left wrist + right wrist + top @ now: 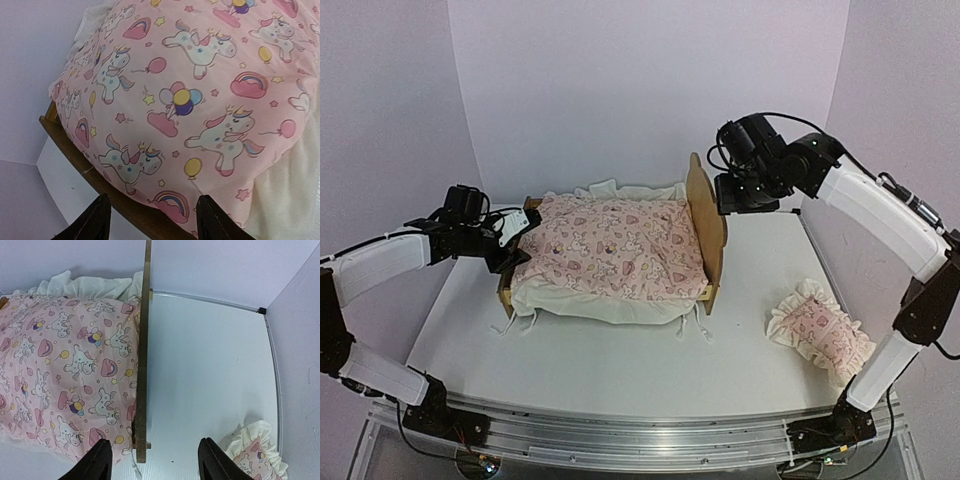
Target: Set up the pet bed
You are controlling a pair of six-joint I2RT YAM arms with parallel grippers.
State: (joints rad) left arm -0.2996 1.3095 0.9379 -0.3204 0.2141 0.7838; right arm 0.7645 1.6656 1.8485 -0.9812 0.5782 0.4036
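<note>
- A white worktop sits inside pale lilac walls, with the two arm bases at its near edge.
- The pet bed stands in the middle of the worktop, toward the back. Its pale-wood headboard is upright on the right and its foot end points left.
- A pink quilt printed with unicorns, balloons and rainbows covers the bed. It lies over a cream ruffled pad that spills past the frame at the front and back.
- The left tool is at the foot end, its fingers part open. In the left wrist view the quilt's edge and the dark wooden rail lie just ahead of the fingertips. I cannot tell whether they touch.
- The right tool hangs just beside the headboard on its outer side, part open and holding nothing.
- A ruffled pink pillow lies flat on the worktop, well apart from the bed and near the right arm.
</note>
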